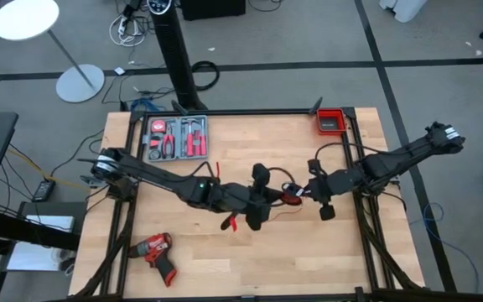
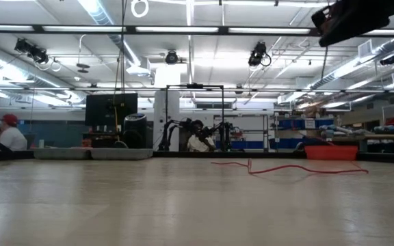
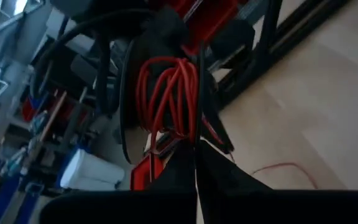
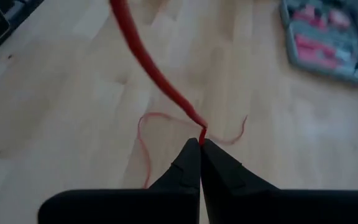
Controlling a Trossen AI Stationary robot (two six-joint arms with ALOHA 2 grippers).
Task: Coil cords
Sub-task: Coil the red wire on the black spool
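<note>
My right claw (image 4: 199, 144) is pinched shut on the red wire (image 4: 160, 78); my left claw (image 3: 194, 149), also shut, holds its coil above mid-worktop (image 1: 325, 260). Pulling hard could slip loops.

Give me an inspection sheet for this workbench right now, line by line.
Surface: wooden table, bare around the arms.
Job's things: red wire wound in loops at the left claw; loose end trails on the table. Black cord: nothing seen.
Clutter: drill, tool tray, red bin.
Grippers: both at mid-table; right claw shut on red wire, left claw shut on it too.
Cables: floor cables beyond the table.
Surroundings: workshop, people seated far off.
</note>
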